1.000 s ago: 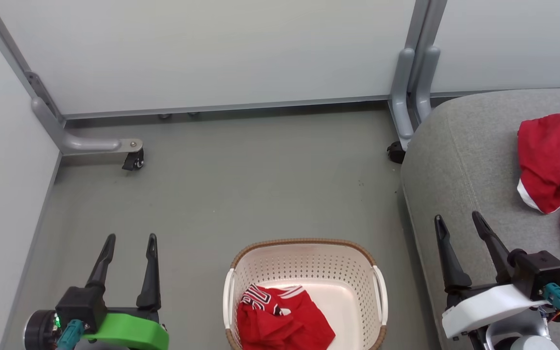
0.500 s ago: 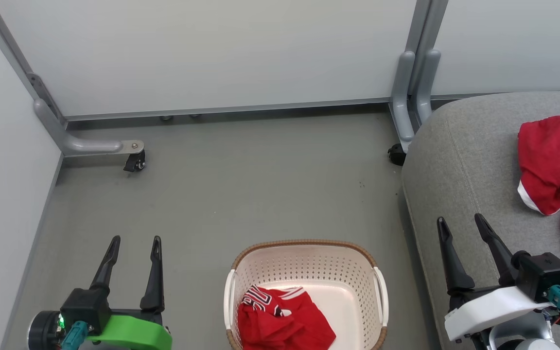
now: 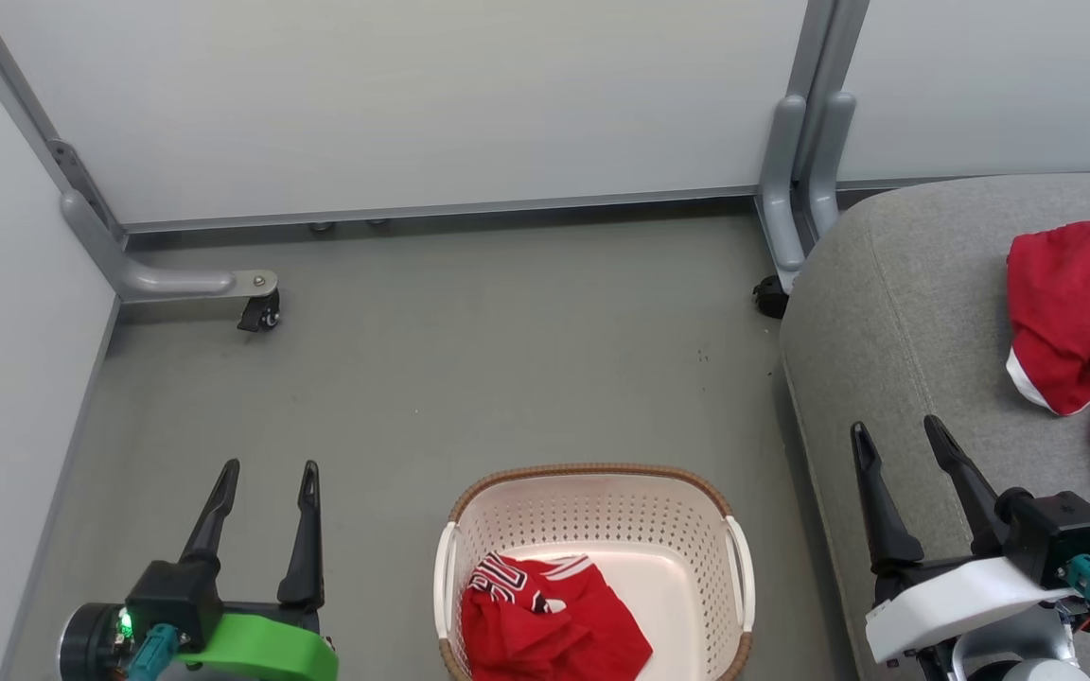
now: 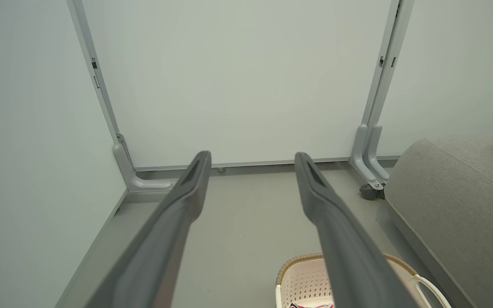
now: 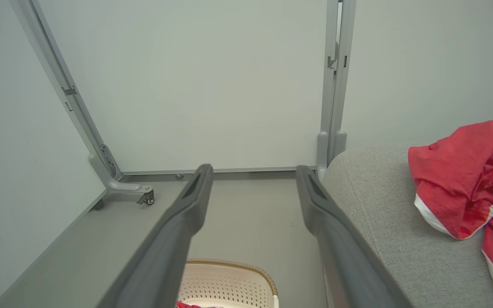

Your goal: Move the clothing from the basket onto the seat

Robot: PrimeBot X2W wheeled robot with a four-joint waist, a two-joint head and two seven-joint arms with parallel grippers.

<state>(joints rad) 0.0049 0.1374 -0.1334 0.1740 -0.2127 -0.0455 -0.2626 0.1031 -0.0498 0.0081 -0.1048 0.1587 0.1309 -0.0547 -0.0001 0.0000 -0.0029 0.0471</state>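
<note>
Floor (image 3: 507,359) open beyond basket (image 3: 592,470) rim; seat (image 3: 905,312) edge near its right; both jaws wide

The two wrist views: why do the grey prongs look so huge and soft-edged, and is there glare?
Left wrist view: the left claw sits at the wide-angle lens, so it looms large and soft. Right wrist view: same for the right claw, while the clothing on the seat looks sharp. Head view: even light; only the basket floor glows bright.
</note>
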